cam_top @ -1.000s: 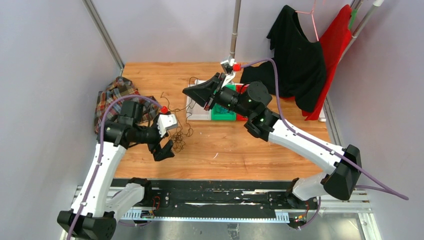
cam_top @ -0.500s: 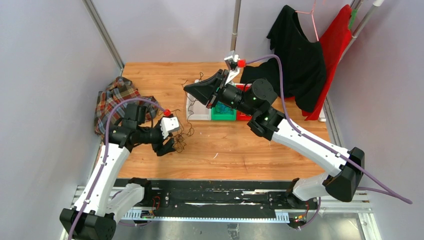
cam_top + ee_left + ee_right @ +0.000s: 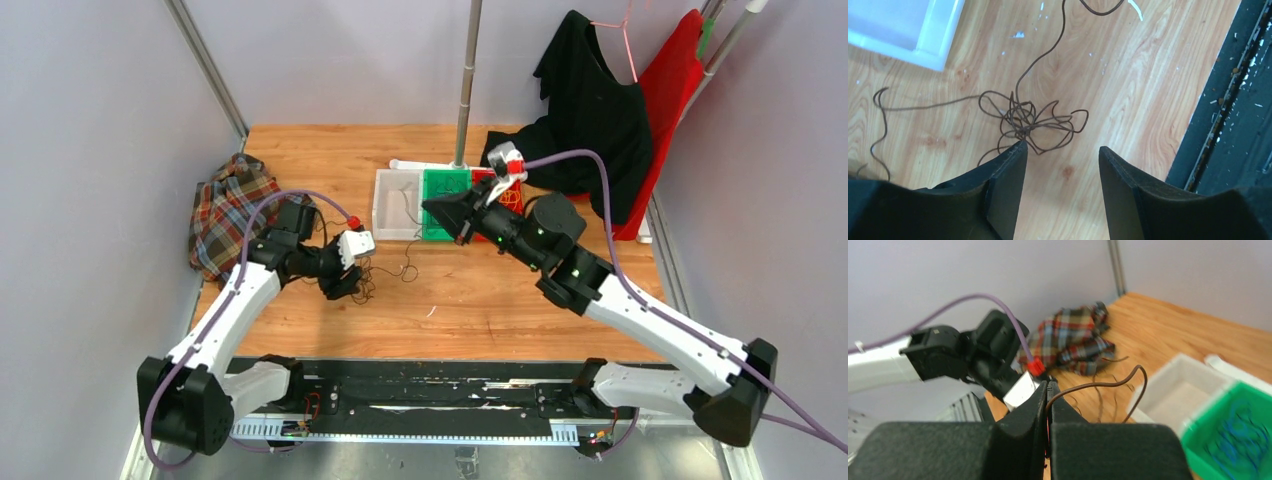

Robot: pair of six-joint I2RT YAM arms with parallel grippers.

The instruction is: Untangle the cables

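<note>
A small tangle of dark brown cable (image 3: 1025,120) lies on the wooden table, with loose strands running off it. My left gripper (image 3: 1063,150) is open above and just left of it, its left fingertip at the tangle's edge. In the top view the left gripper (image 3: 345,287) is beside the tangle (image 3: 364,281). My right gripper (image 3: 1049,385) is shut on one brown cable strand (image 3: 1108,384) that arcs out to the right. In the top view it (image 3: 432,209) hovers over the trays.
A white tray (image 3: 385,210), a green tray (image 3: 445,232) holding blue wires, and a red tray (image 3: 512,196) stand side by side at the table's middle back. A plaid cloth (image 3: 228,205) lies at the left. Black and red garments (image 3: 600,110) hang at the back right.
My right gripper has swung right and toward me, from left of the white tray to over the green tray. My left gripper has shifted right and back, closer to the tangle.
</note>
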